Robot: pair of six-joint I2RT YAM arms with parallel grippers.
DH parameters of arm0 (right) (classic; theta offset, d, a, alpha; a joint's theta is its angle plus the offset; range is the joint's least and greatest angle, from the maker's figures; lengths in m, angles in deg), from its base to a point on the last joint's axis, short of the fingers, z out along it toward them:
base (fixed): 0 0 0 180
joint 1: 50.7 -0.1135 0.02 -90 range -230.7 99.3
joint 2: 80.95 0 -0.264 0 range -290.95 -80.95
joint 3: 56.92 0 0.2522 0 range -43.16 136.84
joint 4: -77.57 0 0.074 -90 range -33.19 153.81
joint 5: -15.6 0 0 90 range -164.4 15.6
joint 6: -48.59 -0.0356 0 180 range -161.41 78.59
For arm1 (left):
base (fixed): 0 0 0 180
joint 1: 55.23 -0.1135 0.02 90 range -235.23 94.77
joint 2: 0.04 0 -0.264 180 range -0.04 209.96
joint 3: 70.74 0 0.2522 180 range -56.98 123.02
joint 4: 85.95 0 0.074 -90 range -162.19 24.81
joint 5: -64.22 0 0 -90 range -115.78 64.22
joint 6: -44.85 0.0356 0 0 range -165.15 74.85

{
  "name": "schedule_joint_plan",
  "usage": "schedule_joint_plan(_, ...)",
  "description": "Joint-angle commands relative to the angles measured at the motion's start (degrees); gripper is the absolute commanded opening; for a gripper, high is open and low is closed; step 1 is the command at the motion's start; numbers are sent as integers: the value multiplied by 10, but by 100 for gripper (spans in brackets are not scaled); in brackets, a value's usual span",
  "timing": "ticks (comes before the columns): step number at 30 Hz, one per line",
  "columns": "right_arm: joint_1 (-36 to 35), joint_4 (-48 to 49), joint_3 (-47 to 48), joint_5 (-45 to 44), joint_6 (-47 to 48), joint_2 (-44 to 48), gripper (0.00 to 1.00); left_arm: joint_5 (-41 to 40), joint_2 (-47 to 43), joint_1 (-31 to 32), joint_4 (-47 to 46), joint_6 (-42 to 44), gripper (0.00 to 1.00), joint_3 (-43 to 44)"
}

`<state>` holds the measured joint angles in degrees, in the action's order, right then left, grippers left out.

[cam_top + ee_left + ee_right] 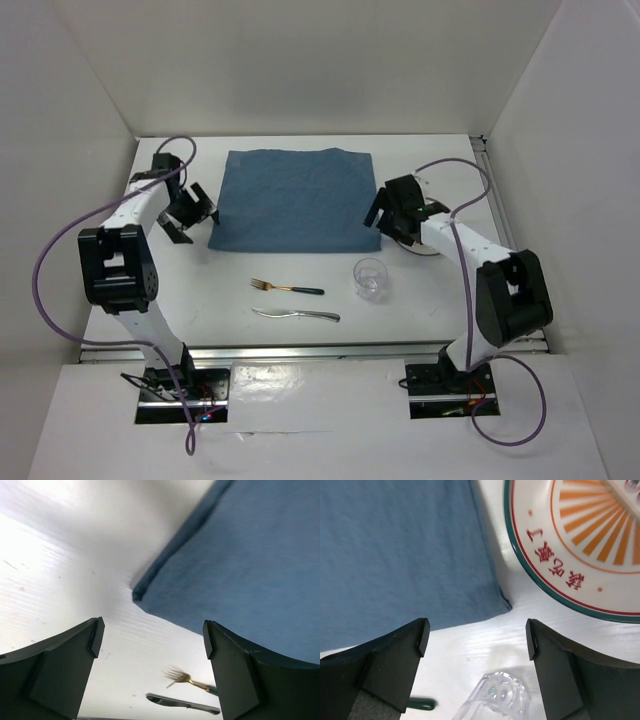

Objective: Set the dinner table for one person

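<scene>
Dinner table [200, 300]: a plain white top that fills the middle of the overhead view, with a metal rail [300, 350] along its lower edge in the frame.
Placemat [295, 200]: blue cloth lying flat on the upper centre of the top. One corner shows in the left wrist view [250, 565], and another in the right wrist view [405, 550].
Fork [285, 288]: gold tines pointing to frame left and a dark green handle. It lies on bare white below the placemat and does not touch it.
Knife [297, 314]: silver, just below the fork in the frame, roughly parallel to it and not touching it.
Glass [370, 278]: clear and upright, just right of the fork's handle, below the placemat's lower right corner.
Plate [590, 545]: white with a green rim, orange rays and red characters. It sits beside the placemat's corner in the right wrist view. From overhead it is mostly hidden by the right arm.
Left gripper [190, 215]: at the placemat's left edge, fingers [65, 665] spread wide with nothing between them.
Right gripper [390, 215]: at the placemat's right edge, fingers [390, 660] spread wide and holding nothing, with the glass [495, 700] low between them in its own view.
</scene>
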<state>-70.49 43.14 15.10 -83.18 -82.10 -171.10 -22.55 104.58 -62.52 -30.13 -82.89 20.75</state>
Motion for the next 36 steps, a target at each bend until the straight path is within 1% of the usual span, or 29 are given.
schedule_joint_plan(1, -6, -38, 62, -69, 18, 59, 91, -30, -61, -1, 36, 12, 100, 68)
schedule_joint_plan(2, -6, -46, 67, -78, 18, 69, 93, -30, -77, -1, 42, 17, 100, 87)
schedule_joint_plan(4, 6, -58, 73, -85, 41, 96, 93, -36, -96, -1, 48, 17, 99, 102)
schedule_joint_plan(6, 33, -58, 67, -78, 82, 117, 93, -26, -132, -1, 37, 50, 93, 102)
schedule_joint_plan(7, 70, -66, 67, -86, 83, 117, 86, 0, -148, 4, 24, 65, 90, 102)
schedule_joint_plan(8, 91, -76, 60, -93, 83, 117, 81, 5, -163, 12, 14, 76, 88, 90)
schedule_joint_plan(9, 114, -98, 55, -93, 70, 123, 77, 6, -178, 33, 0, 85, 86, 74)
schedule_joint_plan(10, 165, -107, 47, -81, 64, 123, 77, 12, -192, 47, -8, 104, 85, 65)
schedule_joint_plan(12, 215, -124, 37, 3, 55, 123, 84, 4, -223, 72, -8, 104, 85, 41)
schedule_joint_plan(13, 256, -124, 14, 44, 55, 129, 86, 4, -228, 92, -14, 110, 86, 34)
schedule_joint_plan(14, 269, -112, -1, 113, 55, 129, 87, 4, -228, 102, -14, 110, 86, 34)
schedule_joint_plan(16, 285, -82, -39, 142, 35, 156, 93, 9, -235, 124, -14, 110, 88, 26)
schedule_joint_plan(17, 299, -73, -75, 151, 27, 166, 93, 9, -235, 130, -14, 110, 89, 19)
schedule_joint_plan(18, 309, -64, -91, 164, 21, 175, 93, 0, -240, 137, -14, 110, 90, 19)
schedule_joint_plan(19, 326, -41, -120, 175, 21, 192, 93, 0, -240, 143, -7, 115, 90, 19)
schedule_joint_plan(21, 344, -22, -143, 198, 11, 197, 92, -11, -240, 152, -7, 115, 92, 19)
schedule_joint_plan(23, 351, 11, -166, 205, 11, 204, 89, 3, -232, 152, -7, 121, 97, 19)
schedule_joint_plan(25, 351, 47, -176, 205, 11, 198, 89, 3, -224, 157, 1, 121, 97, 24)
schedule_joint_plan(30, 356, 105, -198, 216, -6, 149, 88, -10, -218, 157, 7, 121, 97, 29)
schedule_joint_plan(33, 356, 142, -212, 223, -15, 125, 85, -25, -224, 157, 7, 121, 97, 35)
schedule_joint_plan(36, 356, 157, -212, 228, -20, 89, 83, -32, -224, 157, 12, 127, 97, 40)
